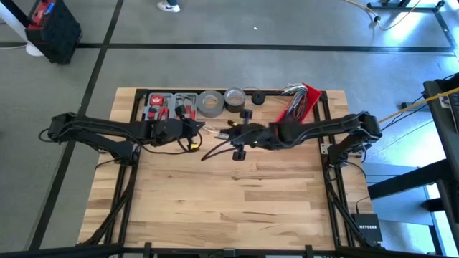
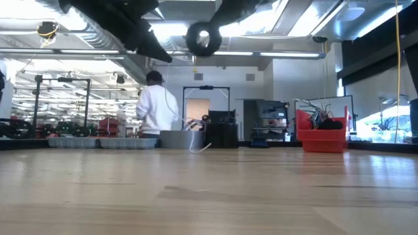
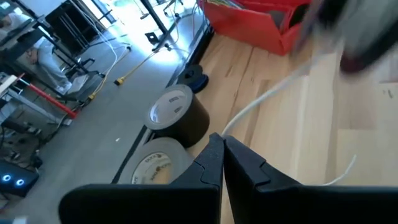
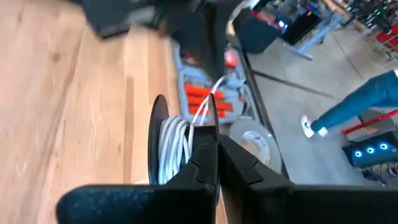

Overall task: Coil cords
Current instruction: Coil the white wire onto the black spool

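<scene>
Holding the white cord [image 3: 267, 99] taut between them, both arms meet over the upper middle of the bench [image 1: 215, 208] in the high view. The right tool [image 4: 216, 144] is clenched on a black spool [image 4: 157, 146] with white turns already wound on it; in the right wrist view those loops sit bunched just beside the pinched fingers [image 4: 202, 158], and 1 strand leaves the spool toward the red tool tray [image 4: 205, 93] beyond. The low view shows that spool as a dark ring lifted well clear of the bench, upper middle of the frame.

The left tool [image 3: 222, 152] is pinched shut too, and the white cord runs out from right at its tips, long axis slanting up toward the upper right of that frame, where the blurred right arm sits. I judge it is gripping the cord, though the contact itself is hidden behind the fingertips.

In the high view the right arm's own dark cable loops in the air between the 2 tools, centre of frame, nearer the right tool.

What the next wind turns on: the free cord lies on the left tool's side of the spool, so the left arm feeds while the right turns. Grey tape rolls [image 3: 177, 115] stand near, a snag risk if slack drops.
</scene>
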`<state>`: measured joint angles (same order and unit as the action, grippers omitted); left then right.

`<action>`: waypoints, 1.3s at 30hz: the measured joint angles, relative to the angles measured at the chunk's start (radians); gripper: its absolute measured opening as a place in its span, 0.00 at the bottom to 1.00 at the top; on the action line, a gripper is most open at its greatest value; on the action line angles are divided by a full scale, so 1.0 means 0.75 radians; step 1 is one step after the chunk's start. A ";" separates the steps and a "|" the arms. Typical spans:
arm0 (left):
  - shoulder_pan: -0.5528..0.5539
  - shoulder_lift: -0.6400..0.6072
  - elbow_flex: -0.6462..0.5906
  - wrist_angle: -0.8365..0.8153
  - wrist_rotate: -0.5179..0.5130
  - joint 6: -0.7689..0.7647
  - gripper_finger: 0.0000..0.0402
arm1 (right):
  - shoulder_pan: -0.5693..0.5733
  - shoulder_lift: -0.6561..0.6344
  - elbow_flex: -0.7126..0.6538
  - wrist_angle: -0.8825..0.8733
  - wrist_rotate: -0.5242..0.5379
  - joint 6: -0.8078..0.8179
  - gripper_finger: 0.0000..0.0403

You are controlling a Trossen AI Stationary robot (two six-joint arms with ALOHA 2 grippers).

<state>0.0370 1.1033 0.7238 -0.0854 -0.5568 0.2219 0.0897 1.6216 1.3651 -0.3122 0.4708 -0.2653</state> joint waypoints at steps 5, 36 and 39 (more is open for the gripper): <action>-0.031 -0.008 0.001 0.012 0.002 -0.012 0.00 | -0.029 0.109 -0.003 -0.001 0.149 -0.021 0.01; -0.076 0.043 0.008 0.213 0.272 -0.048 0.00 | -0.103 0.231 -0.011 1.008 0.018 -0.178 0.01; -0.073 0.054 0.007 0.202 0.280 -0.063 0.00 | -0.098 0.175 -0.008 1.058 -0.010 -0.175 0.01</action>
<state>-0.0181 1.1441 0.7294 0.0662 -0.3466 0.1748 0.0163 1.7529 1.3588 0.4810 0.4631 -0.3965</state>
